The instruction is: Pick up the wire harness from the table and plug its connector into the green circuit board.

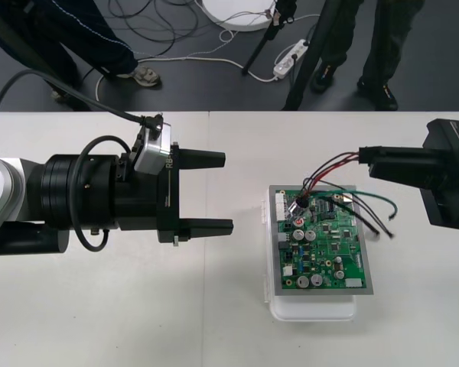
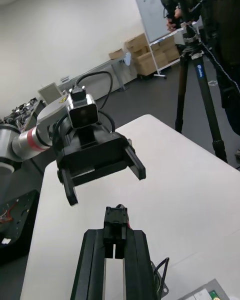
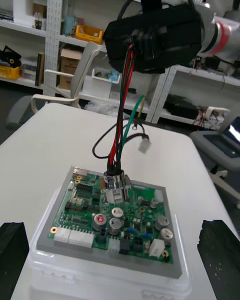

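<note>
- Insertion looks in hand: your right claw (image 1: 365, 162), clamping the harness (image 3: 120, 130), hovers at the board's (image 1: 325, 248) 1 o'clock.
- Left claw (image 1: 228, 193), 9 o'clock, gapes empty.
- Next, align the plug (image 2: 116, 226).

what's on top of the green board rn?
The harness's metal socket hangs above the green board, its wires rising to the right hand, shut on the black plug. The components under the socket are covered, so they can't be seen.
</note>
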Robot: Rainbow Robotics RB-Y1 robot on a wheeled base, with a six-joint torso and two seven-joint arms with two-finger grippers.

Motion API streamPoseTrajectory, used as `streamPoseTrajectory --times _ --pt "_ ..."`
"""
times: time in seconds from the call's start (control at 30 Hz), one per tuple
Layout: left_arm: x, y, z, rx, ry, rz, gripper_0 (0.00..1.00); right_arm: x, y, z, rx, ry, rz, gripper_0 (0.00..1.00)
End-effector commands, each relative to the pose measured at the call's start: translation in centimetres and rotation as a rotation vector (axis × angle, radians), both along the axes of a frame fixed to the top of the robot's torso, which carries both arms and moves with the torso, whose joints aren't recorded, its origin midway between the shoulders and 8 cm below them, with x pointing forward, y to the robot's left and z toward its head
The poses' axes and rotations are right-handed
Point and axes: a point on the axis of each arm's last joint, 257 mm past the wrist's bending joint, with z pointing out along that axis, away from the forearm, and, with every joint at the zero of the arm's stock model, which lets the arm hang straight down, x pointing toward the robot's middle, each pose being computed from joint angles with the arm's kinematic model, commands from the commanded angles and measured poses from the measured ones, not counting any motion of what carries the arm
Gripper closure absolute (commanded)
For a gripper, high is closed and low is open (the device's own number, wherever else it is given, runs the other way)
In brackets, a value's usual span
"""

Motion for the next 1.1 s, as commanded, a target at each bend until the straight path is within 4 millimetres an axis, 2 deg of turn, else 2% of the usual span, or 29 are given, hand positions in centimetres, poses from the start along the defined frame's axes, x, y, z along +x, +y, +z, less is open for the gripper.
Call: streamPoseTrajectory --times 0.03,0.3,0.77,1.1 --pt "0.2 -0.7 3.2 -0.046 -0.017 0.006 0.0 -0.5 -0.4 1.0 -0.007 -0.151 0.043 1.0" --pt "-0.6 -0.8 4.6 -0.034 -0.051 -0.049 0.0 -1.3 1.3 0.7 0.03 -0.266 0.097 1.0" --pt "-2.9 -1.7 6.3 -0.075 -0.14 -0.158 0.0 -1.3 4.0 0.7 0.152 -0.415 0.095 1.0" --pt "-3.4 -2.3 7.4 -0.105 -0.194 -0.18 0.0 -1.7 5.5 0.6 0.226 -0.476 0.092 1.0"
